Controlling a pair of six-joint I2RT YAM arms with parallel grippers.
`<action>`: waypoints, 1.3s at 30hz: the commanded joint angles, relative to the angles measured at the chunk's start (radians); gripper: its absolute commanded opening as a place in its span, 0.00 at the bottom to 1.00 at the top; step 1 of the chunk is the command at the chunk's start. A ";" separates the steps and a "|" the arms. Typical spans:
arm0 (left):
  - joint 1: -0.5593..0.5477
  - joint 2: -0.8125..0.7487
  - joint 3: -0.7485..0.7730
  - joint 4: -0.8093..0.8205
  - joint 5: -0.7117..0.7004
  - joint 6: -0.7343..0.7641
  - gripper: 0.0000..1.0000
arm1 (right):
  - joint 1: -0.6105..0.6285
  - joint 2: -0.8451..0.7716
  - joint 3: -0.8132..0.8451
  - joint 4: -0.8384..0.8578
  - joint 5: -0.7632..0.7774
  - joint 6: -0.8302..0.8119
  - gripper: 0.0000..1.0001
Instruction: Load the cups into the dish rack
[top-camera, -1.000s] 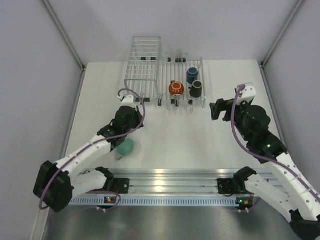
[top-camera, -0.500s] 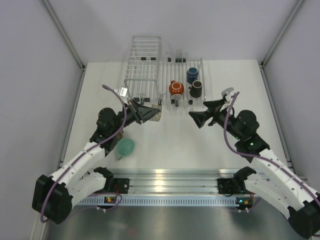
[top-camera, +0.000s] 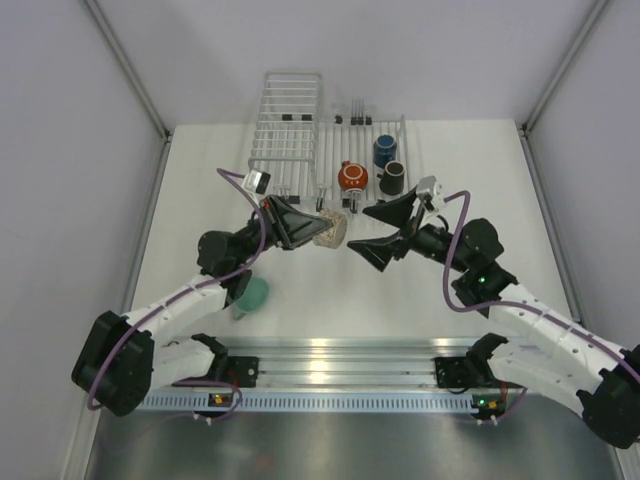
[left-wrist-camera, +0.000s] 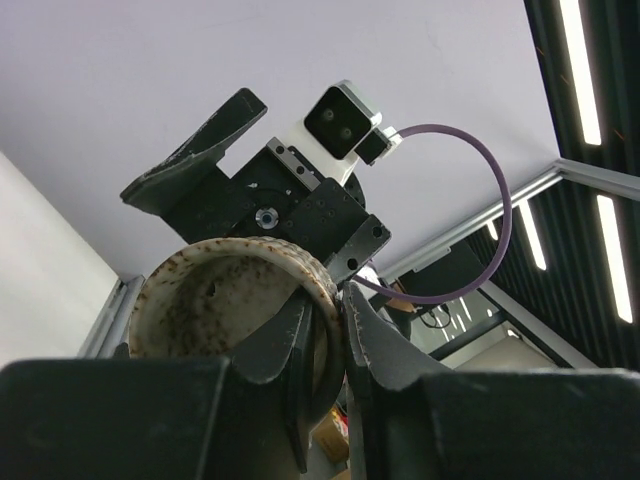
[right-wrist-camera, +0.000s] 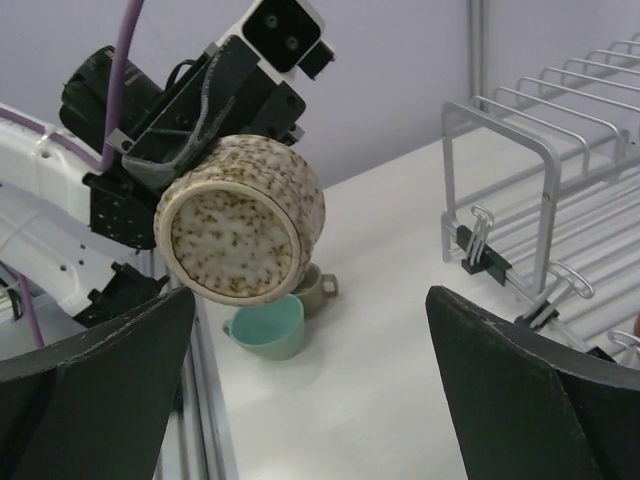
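My left gripper is shut on the rim of the beige speckled cup, held in the air at mid-table. In the left wrist view one finger is inside the cup and one outside. My right gripper stands wide open just right of the cup, facing its base without touching. The dish rack holds the orange-red cup, the dark blue cup and the brown cup. The mint cup and the olive cup stand on the table below my left arm.
A taller wire basket stands left of the dish rack. Wire bars with black clips fill the right of the right wrist view. An aluminium rail runs along the near edge between the arm bases.
My left arm has lifted the beige cup and carried it right, toward the middle. My right gripper has swung left to face it, still open.
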 joint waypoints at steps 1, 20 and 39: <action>-0.013 0.014 0.048 0.156 -0.013 -0.031 0.00 | 0.045 0.008 0.071 0.089 0.004 -0.027 0.99; -0.033 0.046 0.053 0.156 -0.045 -0.005 0.00 | 0.181 0.109 0.103 0.113 0.092 -0.070 0.99; -0.036 0.048 0.045 0.156 -0.044 -0.006 0.00 | 0.184 0.171 0.151 0.127 0.077 -0.098 0.44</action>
